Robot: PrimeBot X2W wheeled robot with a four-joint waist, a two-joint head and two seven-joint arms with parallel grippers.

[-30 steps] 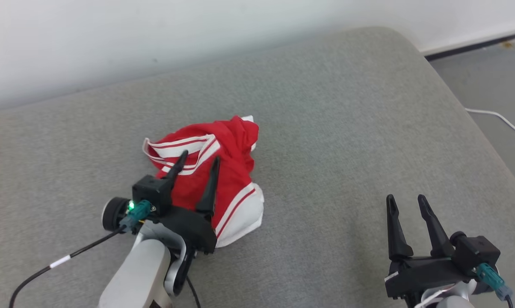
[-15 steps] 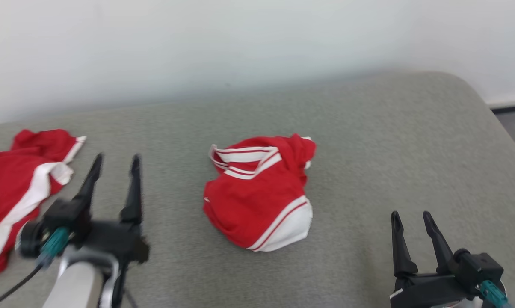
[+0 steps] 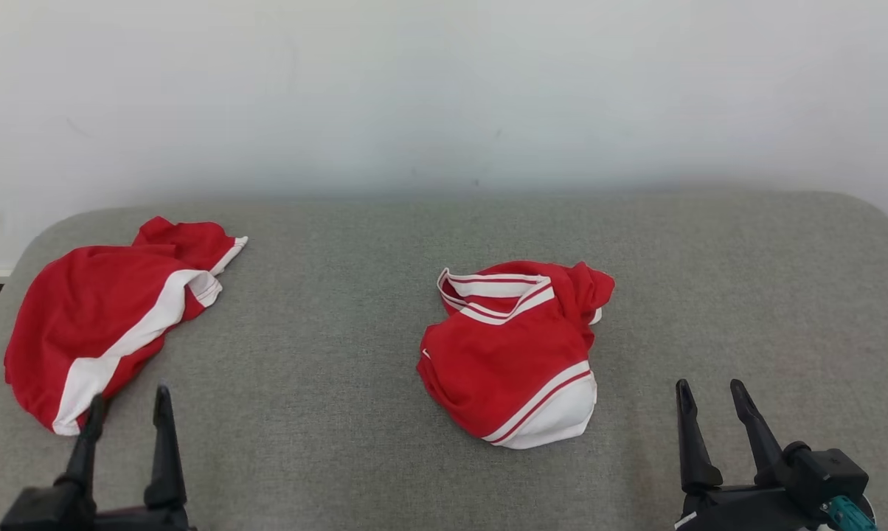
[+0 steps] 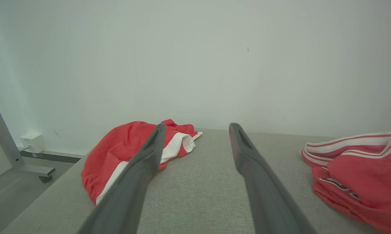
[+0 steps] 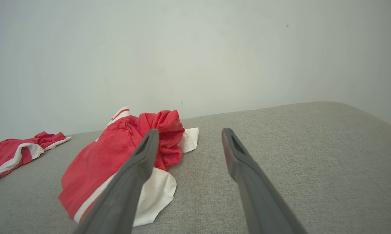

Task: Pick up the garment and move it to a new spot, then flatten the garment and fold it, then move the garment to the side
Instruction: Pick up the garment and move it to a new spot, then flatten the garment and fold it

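Pose: left jaws, right jaws both spread, empty, pointing forward. Crumpled red garment [image 3: 514,354] between them; second red garment [image 3: 97,317] just beyond left jaws, on grey cushion [image 3: 326,383].

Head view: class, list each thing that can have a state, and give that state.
Middle garment: crumpled heap, lying free on the cushion.
Left garment: rumpled, partly spread, at the cushion's left end.
Left gripper: open, empty.
Right gripper: open, empty.
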